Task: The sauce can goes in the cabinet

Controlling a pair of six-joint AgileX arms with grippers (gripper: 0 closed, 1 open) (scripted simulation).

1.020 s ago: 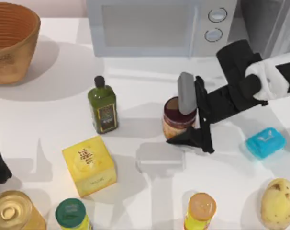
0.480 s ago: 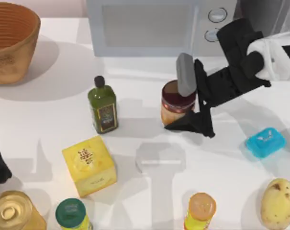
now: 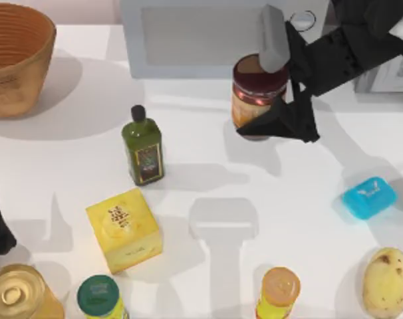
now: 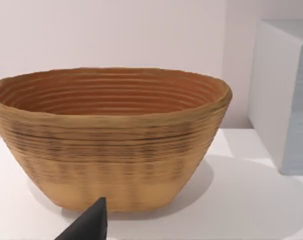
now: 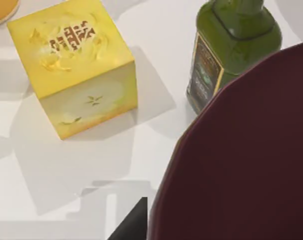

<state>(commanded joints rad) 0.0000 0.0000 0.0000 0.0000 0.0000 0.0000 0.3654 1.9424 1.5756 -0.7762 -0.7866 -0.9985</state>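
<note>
My right gripper point(image 3: 276, 90) is clamped on the sauce can point(image 3: 257, 93), one grey finger point(image 3: 270, 38) across the can's far side and the dark finger point(image 3: 281, 123) along its near side. From the top view the can appears lifted clear of the table point(image 3: 308, 219), in front of the microwave point(image 3: 208, 36); its shadow falls on the white surface below and toward the viewer. The can's long axis stands close to upright, brown top facing the overhead camera, maroon band above the orange-yellow label, with a slight lean. In the right wrist view the maroon side of the can point(image 5: 241, 160) sits close to the lens, with the olive-oil bottle point(image 5: 231, 50) and the yellow box point(image 5: 76, 65) on the table beyond it.

The cabinet point(image 3: 388, 73) lies at the far right corner of the table; only a small part shows behind my right arm, and I cannot tell the state of its door.

My left arm is parked at the table's left edge; its wrist view faces the wicker basket point(image 4: 111, 135), with one dark fingertip point(image 4: 89, 225) in frame. I cannot tell that gripper's opening.
</note>
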